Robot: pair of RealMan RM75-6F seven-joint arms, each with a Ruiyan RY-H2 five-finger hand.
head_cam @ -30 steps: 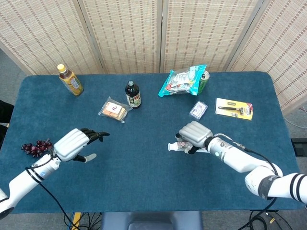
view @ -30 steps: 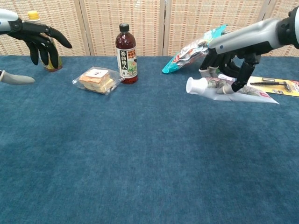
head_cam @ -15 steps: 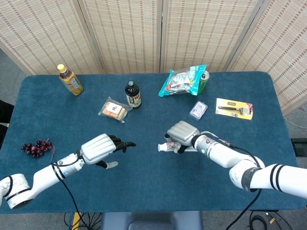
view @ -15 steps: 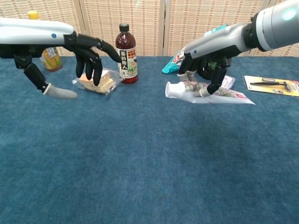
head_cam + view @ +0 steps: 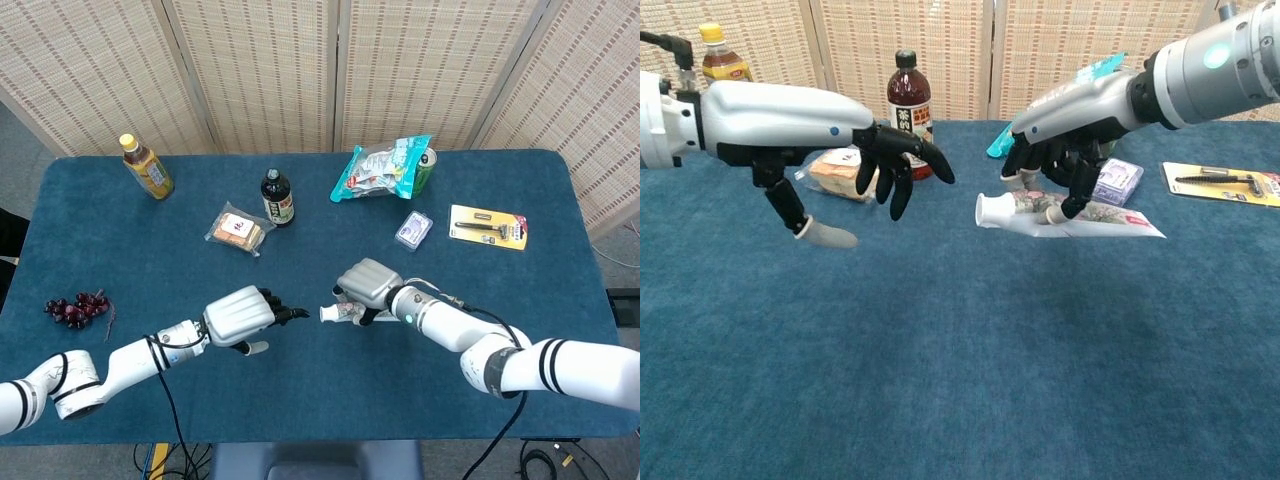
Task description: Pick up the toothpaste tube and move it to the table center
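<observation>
The toothpaste tube (image 5: pixel 1070 215) is white with a printed body and a white cap (image 5: pixel 327 314) pointing left. My right hand (image 5: pixel 1055 165) grips it from above, fingers curled around it, well above the blue cloth near the table's middle; in the head view the right hand (image 5: pixel 367 284) covers most of the tube. My left hand (image 5: pixel 243 315) hovers a short way to the left of the cap with its fingers spread and nothing in it; in the chest view the left hand (image 5: pixel 895 165) has dark fingertips pointing toward the tube.
Behind stand a dark tea bottle (image 5: pixel 277 197), a wrapped sandwich (image 5: pixel 239 231), a yellow-capped bottle (image 5: pixel 146 167) and a snack bag (image 5: pixel 383 168). A small box (image 5: pixel 413 230) and a carded razor (image 5: pixel 487 226) lie at the right, grapes (image 5: pixel 74 308) at the left edge.
My right hand has carried the tube leftward toward the table's middle. My left hand has swept to the right, closing most of the gap to the cap.
</observation>
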